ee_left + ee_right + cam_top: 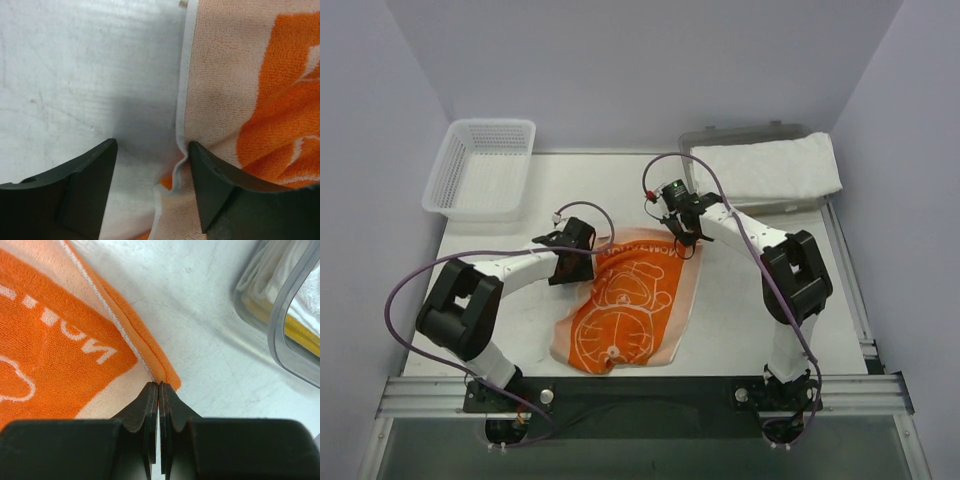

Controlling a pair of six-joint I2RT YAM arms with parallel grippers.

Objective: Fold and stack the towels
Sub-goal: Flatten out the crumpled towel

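Note:
The orange-and-white cat-face towel [630, 300] lies spread and a little rumpled on the table between my arms. My left gripper [583, 264] is open over its far left edge. In the left wrist view [152, 150] one finger [215, 185] presses on the towel [225, 100] just inside its white hem, and the other stands over bare table. My right gripper [686, 246] is shut on the towel's far right corner, with the jaws tight together on the orange hem [159, 386]. Folded white towels [770, 168] lie in the tray.
A grey translucent tray [740, 133] stands at the back right, and its rim shows close by in the right wrist view [290, 340] with a yellow edge inside. A white mesh basket [480, 168] stands at the back left.

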